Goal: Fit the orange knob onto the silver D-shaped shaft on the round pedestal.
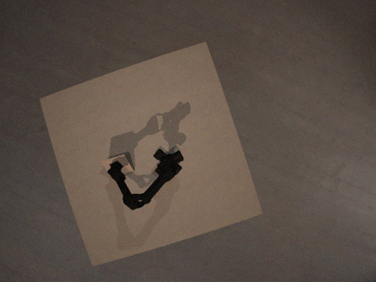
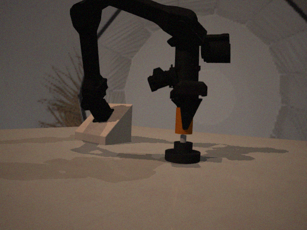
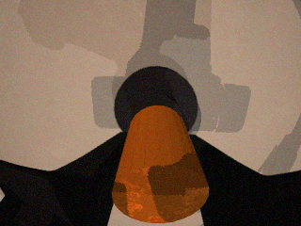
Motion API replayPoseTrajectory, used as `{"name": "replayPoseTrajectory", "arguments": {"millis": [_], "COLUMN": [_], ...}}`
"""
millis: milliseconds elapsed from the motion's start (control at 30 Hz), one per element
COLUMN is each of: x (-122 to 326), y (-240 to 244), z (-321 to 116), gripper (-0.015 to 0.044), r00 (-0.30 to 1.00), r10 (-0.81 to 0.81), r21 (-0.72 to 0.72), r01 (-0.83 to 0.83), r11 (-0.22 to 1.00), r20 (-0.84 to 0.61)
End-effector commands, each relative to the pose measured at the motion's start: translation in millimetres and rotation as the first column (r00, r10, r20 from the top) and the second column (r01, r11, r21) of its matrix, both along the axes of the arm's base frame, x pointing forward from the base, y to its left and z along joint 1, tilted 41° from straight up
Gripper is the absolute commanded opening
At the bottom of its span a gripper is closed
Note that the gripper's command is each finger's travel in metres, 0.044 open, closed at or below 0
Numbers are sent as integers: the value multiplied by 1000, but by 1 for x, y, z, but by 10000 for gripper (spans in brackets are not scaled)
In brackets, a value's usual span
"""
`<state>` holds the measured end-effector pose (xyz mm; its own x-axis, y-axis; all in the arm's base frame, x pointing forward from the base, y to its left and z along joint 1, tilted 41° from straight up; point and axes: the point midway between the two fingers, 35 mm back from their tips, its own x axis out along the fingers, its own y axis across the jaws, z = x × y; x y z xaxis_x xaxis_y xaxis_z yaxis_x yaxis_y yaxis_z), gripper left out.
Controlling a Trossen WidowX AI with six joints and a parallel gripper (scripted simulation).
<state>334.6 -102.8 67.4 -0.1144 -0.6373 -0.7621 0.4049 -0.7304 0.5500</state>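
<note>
We're aligning: claw [image 2: 186, 127] [image 3: 157, 139] gripping orange knob [image 2: 178, 121] [image 3: 160, 137], hanging upright over silver shaft [image 2: 183, 138], black pedestal [image 2: 183, 156] [image 3: 156, 85] at 6 o'clock (ext. view). Flats hidden; next prob. needing small twist, then pushing down.
</note>
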Motion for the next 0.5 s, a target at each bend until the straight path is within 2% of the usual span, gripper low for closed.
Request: {"name": "replayPoseTrajectory", "arguments": {"millis": [0,467], "x": [2,-1], "y": [-2,-1], "z": [1,-3], "gripper": [0,0], "r00": [1000,1000], "r10": [-13,-13], "r21": [-3,-3], "r01": [13,13], "r11": [1000,1000], "r20": [15,15]}}
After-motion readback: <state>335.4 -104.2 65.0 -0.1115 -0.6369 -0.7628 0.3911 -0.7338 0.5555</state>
